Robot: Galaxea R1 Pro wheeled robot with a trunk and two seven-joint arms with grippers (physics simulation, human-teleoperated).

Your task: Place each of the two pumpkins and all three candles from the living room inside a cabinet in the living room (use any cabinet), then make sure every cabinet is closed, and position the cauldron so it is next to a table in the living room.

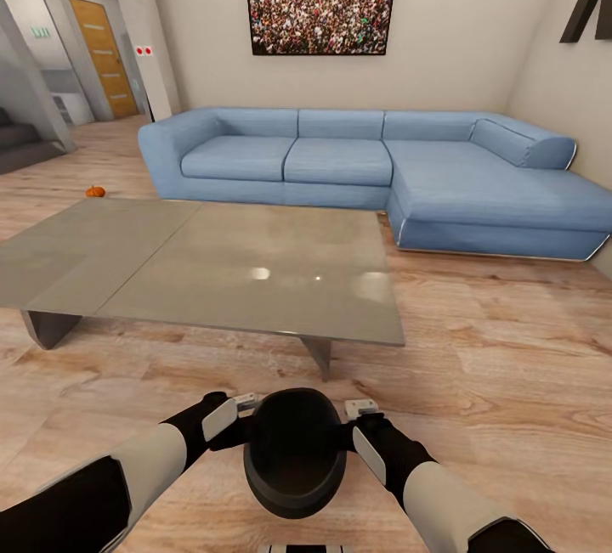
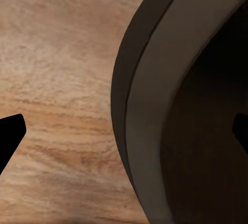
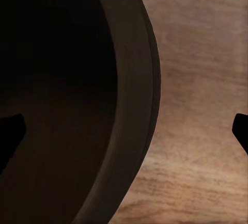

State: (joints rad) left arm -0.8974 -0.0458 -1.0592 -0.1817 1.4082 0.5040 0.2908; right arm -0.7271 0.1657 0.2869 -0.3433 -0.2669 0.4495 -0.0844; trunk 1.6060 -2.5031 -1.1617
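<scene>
The cauldron (image 1: 294, 451) hangs nearest, over the wood floor (image 1: 510, 349), its rim straddled by the left hand (image 1: 242, 417) and right hand (image 1: 355, 419); whether either pinch is firm, I cannot tell. A weak pinch could drop it short of the tabletop (image 1: 212, 264). A pumpkin (image 1: 95, 191) lies beyond.

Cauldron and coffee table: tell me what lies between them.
Only bare wood floor, seen in the head view. The cauldron, flanked by both grippers, sits short of the table's near edge with nothing in between.
</scene>
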